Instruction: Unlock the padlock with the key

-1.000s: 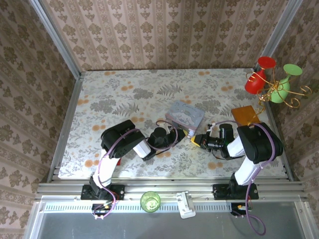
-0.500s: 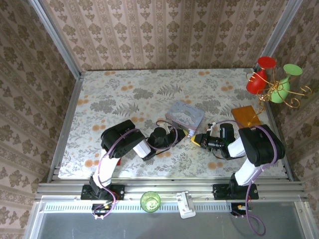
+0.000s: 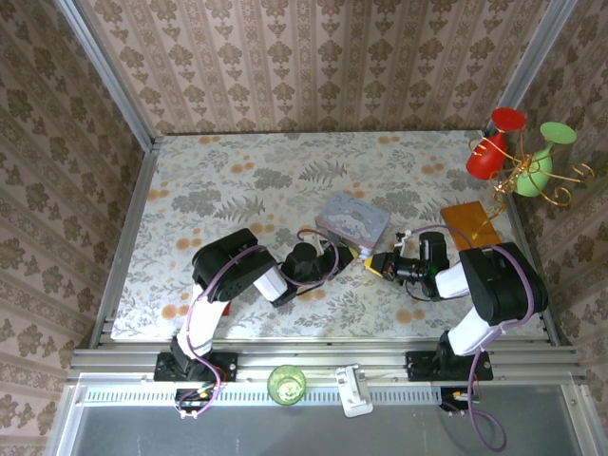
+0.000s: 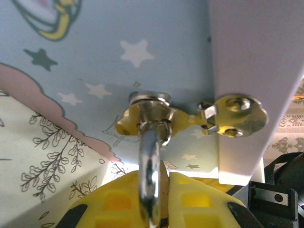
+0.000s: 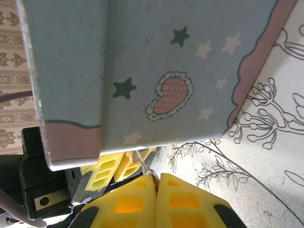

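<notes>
My left pincer clamps the padlock, hooked through the hasp at lower centre, my right pincer pinches the key at lower centre, and I judge a misaligned thrust may twist it loose.

You're looking at a bench with a floral-patterned top, boxed in by brown damask wallpaper walls, an aluminium rail along its near edge.

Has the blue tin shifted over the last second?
No. In the top view the pale blue tin sits in the same spot against the orange packet and the tablecloth print.
</notes>
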Motion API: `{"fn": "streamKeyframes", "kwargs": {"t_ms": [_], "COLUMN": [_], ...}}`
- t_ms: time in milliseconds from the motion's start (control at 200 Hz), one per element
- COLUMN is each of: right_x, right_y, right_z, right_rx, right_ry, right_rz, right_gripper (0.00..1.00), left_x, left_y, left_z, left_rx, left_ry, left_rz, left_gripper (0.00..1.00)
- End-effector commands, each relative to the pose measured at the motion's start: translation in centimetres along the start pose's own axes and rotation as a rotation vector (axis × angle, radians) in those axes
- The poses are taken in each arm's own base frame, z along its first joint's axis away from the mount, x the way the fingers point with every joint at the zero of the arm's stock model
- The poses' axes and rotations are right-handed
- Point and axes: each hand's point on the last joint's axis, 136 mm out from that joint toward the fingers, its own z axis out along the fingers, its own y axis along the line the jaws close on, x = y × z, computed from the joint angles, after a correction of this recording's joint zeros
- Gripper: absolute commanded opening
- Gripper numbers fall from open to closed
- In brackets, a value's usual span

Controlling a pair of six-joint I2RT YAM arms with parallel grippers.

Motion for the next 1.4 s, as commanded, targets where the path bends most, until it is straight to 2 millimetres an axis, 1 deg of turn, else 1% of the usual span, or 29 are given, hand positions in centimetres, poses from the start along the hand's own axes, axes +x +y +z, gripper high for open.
{"fn": "streamKeyframes", "kwargs": {"t_ms": [0, 50, 110, 160, 310, 400, 480, 590, 635, 740, 870, 1140, 1215, 1250, 1395], "right_x": [0.0, -0.1, -0.2, -0.2, -0.2, -0.2, -0.2, -0.5, -0.6, -0.7, -0.6, 0.1, 0.3, 0.2, -0.4], "right_y": [-0.6, -1.3, -1.4, -1.2, -0.7, -0.2, -0.1, 0.3, 0.4, 0.2, 0.3, 0.3, 0.1, 0.1, 0.3], "right_z": [-0.3, -0.4, -0.5, -0.5, -0.4, -0.3, -0.3, -0.2, -0.2, -0.1, -0.2, 0.0, -0.1, 0.0, 0.1], "right_rx": [0.029, 0.062, 0.072, 0.063, 0.034, -0.001, -0.006, -0.017, -0.013, 0.001, 0.001, -0.010, -0.006, -0.007, -0.034], "right_ry": [0.000, -0.011, -0.014, -0.016, -0.008, -0.003, -0.005, -0.002, -0.001, 0.006, 0.004, 0.030, 0.022, 0.024, 0.015], "right_rz": [0.016, 0.034, 0.030, 0.026, 0.014, 0.005, 0.006, -0.003, -0.005, -0.008, -0.011, -0.002, -0.001, -0.001, 0.001], "right_gripper": [0.00, 0.00, 0.00, 0.00, 0.00, 0.00, 0.00, 0.00, 0.00, 0.00, 0.00, 0.00, 0.00, 0.00, 0.00], "left_x": [0.2, 0.1, -0.1, -0.2, 0.1, 0.2, 0.3, 0.2, 0.2, 0.2, 0.2, 0.3, 0.3, 0.3, 0.8], "left_y": [-0.4, -0.4, -0.1, 0.0, -1.1, -0.8, -0.7, -1.2, -1.4, -1.4, -1.9, -1.3, -1.9, -2.1, -2.1], "left_z": [-0.2, -0.2, -0.4, -0.5, 0.1, 0.3, 0.3, 0.2, 0.2, 0.4, 0.5, 0.6, 0.6, 0.7, 1.0], "left_rx": [0.020, 0.019, 0.015, 0.010, 0.038, 0.036, 0.033, 0.042, 0.049, 0.053, 0.061, 0.051, 0.061, 0.067, 0.070], "left_ry": [-0.002, -0.006, -0.013, -0.019, 0.004, 0.006, 0.007, 0.005, 0.003, 0.005, -0.001, -0.003, 0.000, 0.002, 0.022], "left_rz": [-0.004, -0.010, -0.015, -0.018, 0.001, -0.010, -0.014, -0.008, -0.006, -0.038, -0.021, -0.047, -0.022, -0.021, -0.032], "left_gripper": [0.00, 0.00, 0.00, 0.00, 0.00, 0.00, 0.00, 0.00, 0.00, 0.00, 0.00, 0.00, 0.00, 0.00, 0.00]}}
